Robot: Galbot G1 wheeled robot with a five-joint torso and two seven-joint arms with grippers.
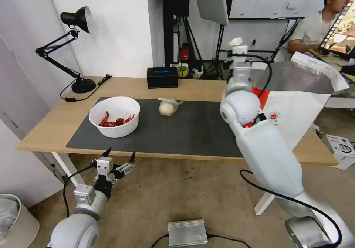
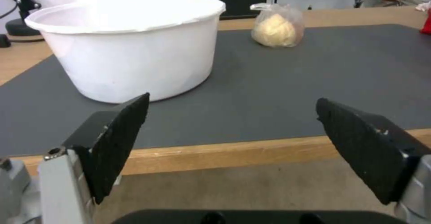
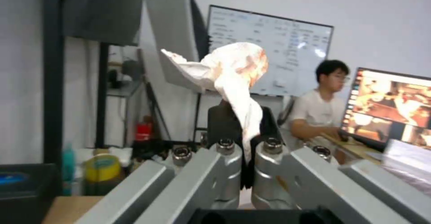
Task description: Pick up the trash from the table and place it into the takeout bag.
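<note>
My right gripper (image 1: pixel 236 45) is raised high over the table's right part, shut on a crumpled white tissue (image 3: pixel 233 69) with orange stains, just left of the takeout bag (image 1: pixel 296 92), whose foil-lined mouth gapes toward me. A white bowl (image 1: pixel 114 115) of red crayfish shells sits on the dark mat's left end. A knotted clear bag of white food (image 1: pixel 168 106) lies mid-mat. My left gripper (image 1: pixel 120 155) is held open a little above table height, just off the table's front edge, in front of the bowl (image 2: pixel 130 49), with the knotted bag (image 2: pixel 276 28) farther back.
A black tissue box (image 1: pixel 162 77) and a black desk lamp (image 1: pixel 75 52) stand along the light-wood table's (image 1: pixel 48 126) back edge. A silver box (image 1: pixel 186 232) with a cable lies on the floor. A white bin (image 1: pixel 14 218) stands at lower left.
</note>
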